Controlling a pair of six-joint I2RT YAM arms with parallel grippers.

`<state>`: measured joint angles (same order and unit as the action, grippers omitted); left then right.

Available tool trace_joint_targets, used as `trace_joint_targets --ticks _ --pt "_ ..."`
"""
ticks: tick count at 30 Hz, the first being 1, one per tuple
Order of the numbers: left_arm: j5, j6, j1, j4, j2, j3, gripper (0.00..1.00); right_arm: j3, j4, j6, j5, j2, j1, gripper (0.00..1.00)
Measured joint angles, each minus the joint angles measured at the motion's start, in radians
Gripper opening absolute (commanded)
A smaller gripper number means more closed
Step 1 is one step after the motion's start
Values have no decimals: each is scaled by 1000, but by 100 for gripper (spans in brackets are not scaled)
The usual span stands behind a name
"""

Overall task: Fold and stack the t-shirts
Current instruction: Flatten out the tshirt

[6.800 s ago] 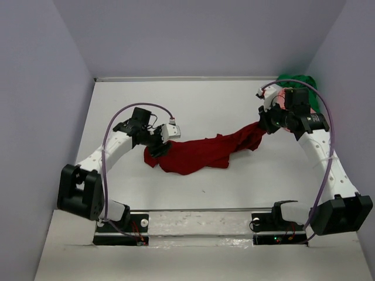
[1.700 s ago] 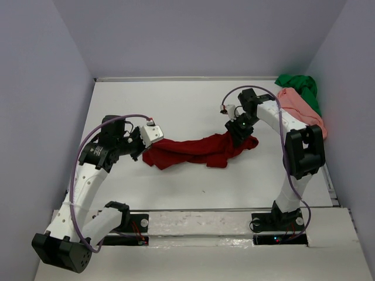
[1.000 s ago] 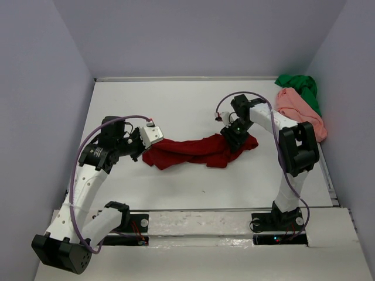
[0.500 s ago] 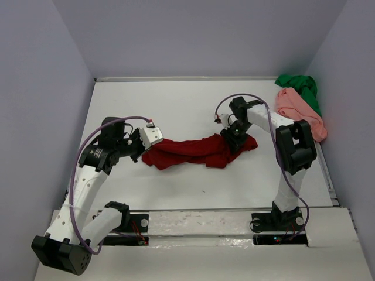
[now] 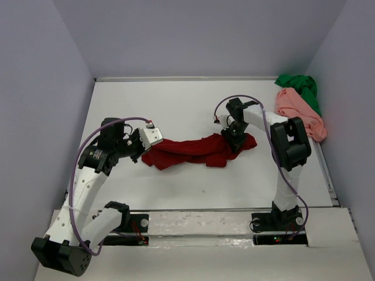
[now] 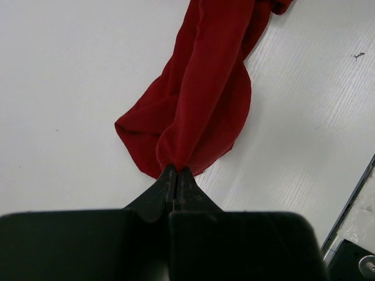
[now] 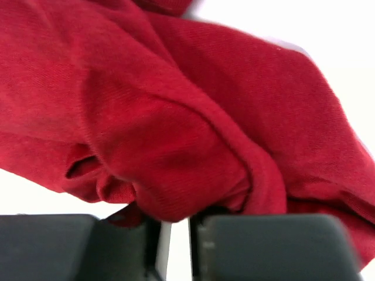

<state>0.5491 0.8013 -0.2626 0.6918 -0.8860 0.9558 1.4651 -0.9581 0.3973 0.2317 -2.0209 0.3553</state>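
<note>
Mid-table, dark red t-shirt, left end effector clamped on it, right end effector likewise

Dark red t-shirt stretched out centrally; pink t-shirt, green t-shirt heaped far right

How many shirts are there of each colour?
dark red t-shirt: 1
salmon pink t-shirt: 1
bright green t-shirt: 1
Total: 3 t-shirts
</note>
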Motion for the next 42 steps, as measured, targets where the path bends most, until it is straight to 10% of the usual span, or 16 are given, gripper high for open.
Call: trace_joint_targets --ticks 15,27,42 --pt "-3 0 0 -2 0 0 0 -18 -5 14 -36 58 0 0" --pt "-133 -37 0 -35 5 0 0 -32 35 55 -204 470 -57 0" --pt "-373 -86 0 -183 3 36 0 45 89 47 -371 446 -126 0"
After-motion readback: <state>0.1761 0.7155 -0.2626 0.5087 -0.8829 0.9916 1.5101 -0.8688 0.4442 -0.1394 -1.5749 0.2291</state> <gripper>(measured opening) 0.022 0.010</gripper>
